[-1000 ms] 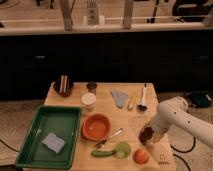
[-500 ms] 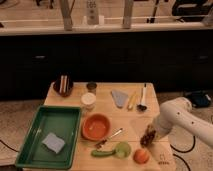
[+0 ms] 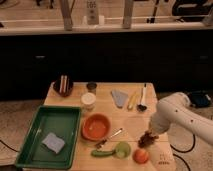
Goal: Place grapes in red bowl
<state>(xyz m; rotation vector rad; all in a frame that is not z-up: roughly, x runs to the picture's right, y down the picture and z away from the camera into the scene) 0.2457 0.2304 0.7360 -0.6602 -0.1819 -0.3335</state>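
Gripper (image 3: 148, 136) on the grapes (image 3: 146, 141), near the front right corner of the surface (image 3: 107, 89).
We find the fingers clamped on the grapes; the red bowl (image 3: 96, 126) sits well apart, toward the front centre.

The white arm's end effector (image 3: 149, 135) is down at the right front of the pale wooden worktop (image 3: 106, 110). It is closed on the bumpy cluster of dark brownish-purple grapes (image 3: 146, 142), just beside the smooth round orange fruit (image 3: 141, 156). The shallow orange-red bowl (image 3: 96, 126) sits apart to the left, next to the green plastic tray (image 3: 60, 117).
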